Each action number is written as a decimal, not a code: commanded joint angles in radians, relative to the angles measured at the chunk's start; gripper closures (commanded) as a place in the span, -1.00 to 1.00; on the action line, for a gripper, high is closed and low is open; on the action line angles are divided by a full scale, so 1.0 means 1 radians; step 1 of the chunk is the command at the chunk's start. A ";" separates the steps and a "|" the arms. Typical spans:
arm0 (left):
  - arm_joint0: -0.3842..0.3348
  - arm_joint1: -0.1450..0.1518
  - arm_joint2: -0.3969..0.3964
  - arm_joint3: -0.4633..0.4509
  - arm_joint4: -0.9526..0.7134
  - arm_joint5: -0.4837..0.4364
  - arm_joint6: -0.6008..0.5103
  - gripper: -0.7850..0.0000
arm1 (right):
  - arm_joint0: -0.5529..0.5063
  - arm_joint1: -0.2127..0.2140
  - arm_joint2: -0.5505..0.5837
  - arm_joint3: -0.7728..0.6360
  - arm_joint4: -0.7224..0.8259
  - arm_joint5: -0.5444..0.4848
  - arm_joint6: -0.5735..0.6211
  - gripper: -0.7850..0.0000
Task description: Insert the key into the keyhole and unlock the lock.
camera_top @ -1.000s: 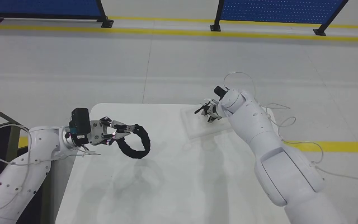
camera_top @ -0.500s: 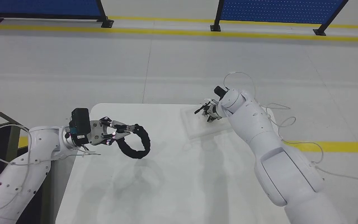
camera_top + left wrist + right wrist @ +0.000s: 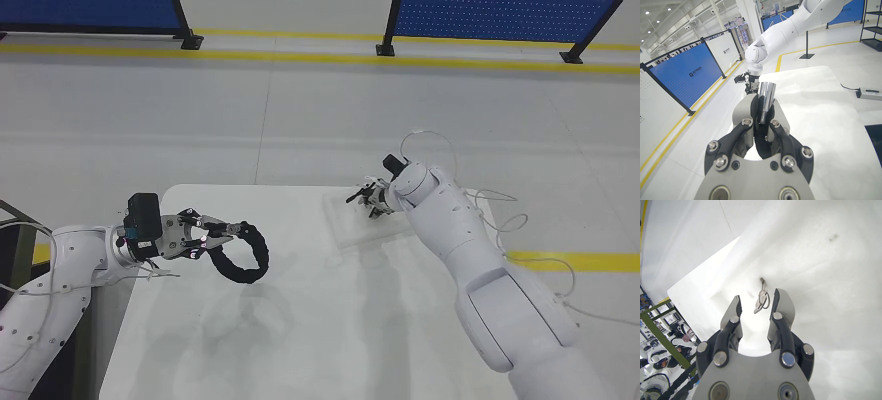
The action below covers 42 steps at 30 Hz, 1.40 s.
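A: What is nearest on the table [image 3: 330, 330]?
B: The left gripper [image 3: 762, 108], over the table's left side. Its fingers are clamped on the lock [image 3: 766, 98], a shiny metal cylinder joined to a thick black cable.
A: How does the lock sit?
B: The cylinder stands between the pads, poking out past the fingertips. From above, the cable curves in 1 loop beyond the gripper, held above the tabletop.
A: And farther off?
B: The right gripper [image 3: 757, 295] is at the table's far right part, over a pale flat slab [image 3: 345, 230]. Its 2 fingers stand apart.
A: Where is the key?
B: The key [image 3: 761, 303] stands upright in the pale slab just under that gripper, with a wire ring [image 3: 767, 300] on it, in line with the gap between the fingers. Whether either finger touches it, I cannot tell.
A: Beyond the table?
B: Grey floor [image 3: 300, 120], a yellow line [image 3: 300, 56] across it, and 2 blue barrier panels [image 3: 90, 12] at the back.
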 commanded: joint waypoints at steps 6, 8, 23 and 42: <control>0.000 0.000 0.000 0.000 0.000 0.000 0.000 1.00 | -0.026 0.013 0.018 -0.049 0.004 0.035 -0.022 0.31; 0.000 0.000 0.000 0.000 0.000 0.000 0.000 1.00 | -0.033 0.016 0.020 -0.062 0.000 0.050 -0.024 0.32; 0.000 0.000 0.000 0.000 0.000 0.000 0.000 1.00 | -0.070 0.028 0.034 -0.133 -0.022 0.144 -0.038 1.00; 0.000 0.000 0.000 0.000 0.000 0.000 0.000 1.00 | -0.077 0.050 -0.077 -0.354 -0.333 0.369 0.115 1.00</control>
